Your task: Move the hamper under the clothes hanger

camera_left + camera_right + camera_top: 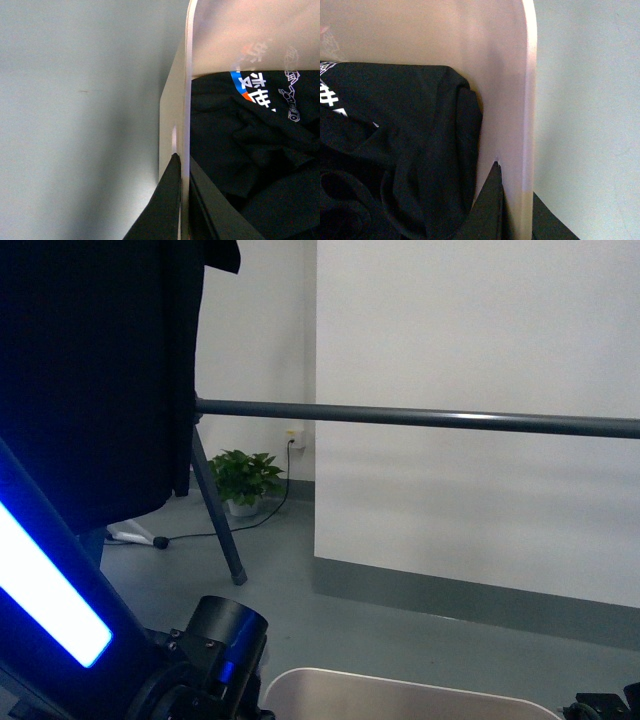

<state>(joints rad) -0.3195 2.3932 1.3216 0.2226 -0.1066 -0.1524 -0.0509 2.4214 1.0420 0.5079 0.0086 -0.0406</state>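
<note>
Rims seem the best hold: the beige plastic hamper (172,90) looks stiff, smooth, light (black clothes (250,150) inside); left gripper (183,165) and right gripper (516,190) each clamp its wall.

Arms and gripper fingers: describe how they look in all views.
Left arm: black housing with a glowing blue-white light strip and a black cylindrical joint. Right arm: only a small black part shows. Left fingers and right fingers: matte black, tapering to points.
</note>
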